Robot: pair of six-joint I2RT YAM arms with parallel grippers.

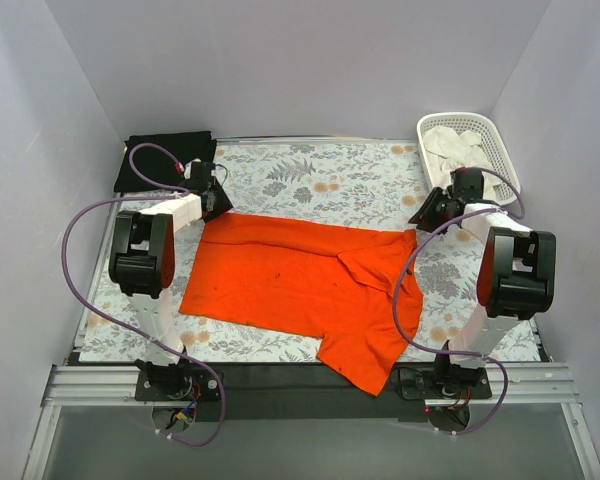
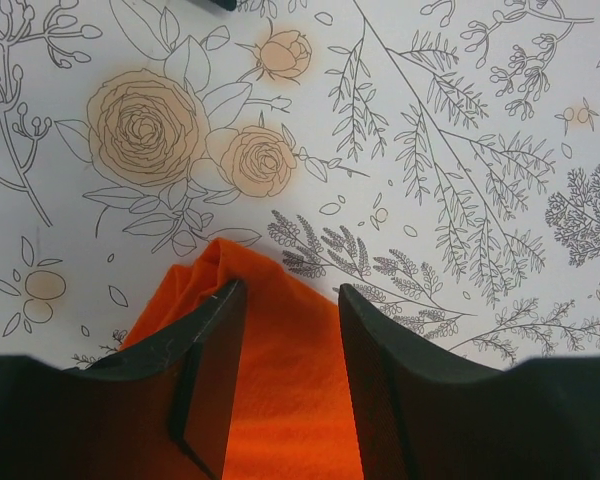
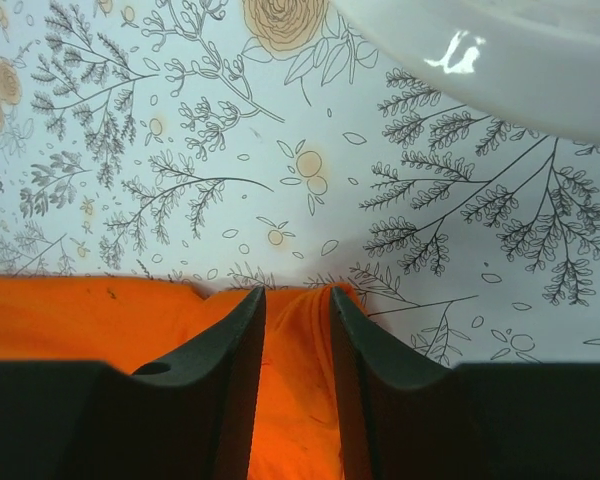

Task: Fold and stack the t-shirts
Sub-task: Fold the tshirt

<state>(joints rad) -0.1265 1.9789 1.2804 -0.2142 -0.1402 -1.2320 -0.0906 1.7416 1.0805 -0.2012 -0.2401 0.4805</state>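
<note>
The orange t-shirt (image 1: 290,280) lies spread across the middle of the floral tablecloth (image 1: 320,175). One sleeve hangs toward the near edge. My left gripper (image 1: 217,200) is down at the shirt's far left corner. In the left wrist view its jaws (image 2: 290,290) stand apart, with orange cloth (image 2: 290,400) lying between them. My right gripper (image 1: 427,213) is at the far right corner. Its jaws (image 3: 298,292) straddle a raised ridge of orange cloth (image 3: 295,400), narrower but still apart. A black t-shirt (image 1: 160,160) lies folded at the far left corner.
A white lattice basket (image 1: 505,150) holding pale cloth stands at the far right corner, just beyond my right gripper; its rim (image 3: 500,50) shows at the top of the right wrist view. Purple cables loop beside both arms.
</note>
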